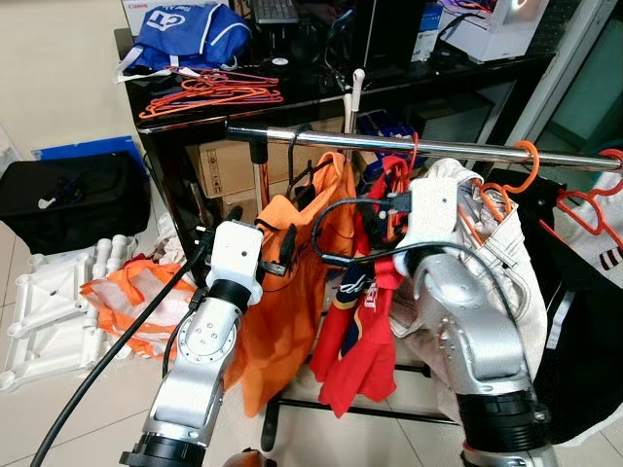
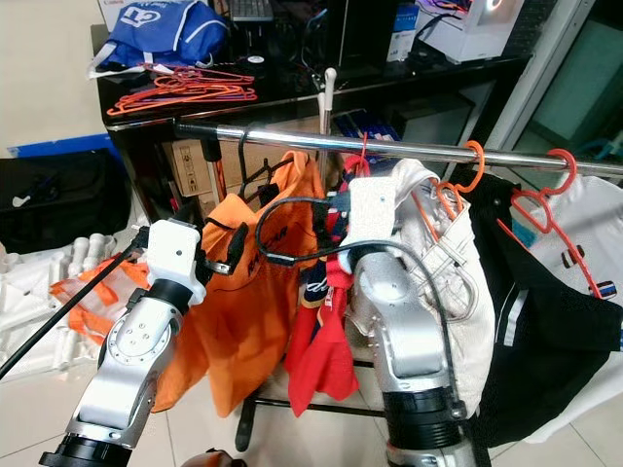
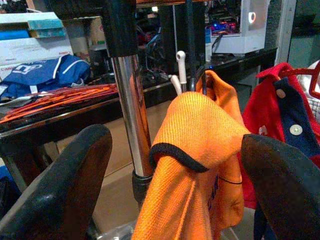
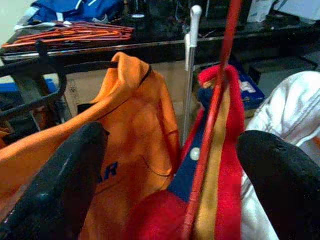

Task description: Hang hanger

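From the head views we cannot make out the fingers of either hand; each is hidden behind its white wrist block. The left wrist view shows the left hand [image 3: 175, 165] spread wide, released, its matte black fingers [image 3: 65, 185] flanking the knitted orange shirt with a dark collar trim [image 1: 292, 311]. That shirt hangs from a thin black wire hanger [image 1: 292, 161] hooked over the shiny chrome rail of the clothes rack [image 1: 321, 138]. The right hand [image 4: 175, 175] is likewise spread open, and a slim red plastic hanger [image 4: 212, 115] runs straight up between its fingers, carrying the red garment with a blue and yellow placket [image 1: 355, 331]. Whether a finger touches that hanger we cannot tell. Its hook [image 1: 414, 151] sits at the rail, partly hidden by cloth.

Further along hang a creased white garment [image 2: 458, 282] on an orange plastic hanger [image 2: 467, 165], and a black and white garment cut off by the frame edge.

Behind the rack stands a glossy black surface [image 1: 311, 88] with a loose pile of orange hangers [image 1: 209, 89] and a crumpled blue bag [image 1: 190, 34]. On the pale tiled floor [image 1: 68, 409] lie a black case [image 1: 68, 199], white plastic parts [image 1: 49, 302] and an orange mesh item [image 1: 136, 297].
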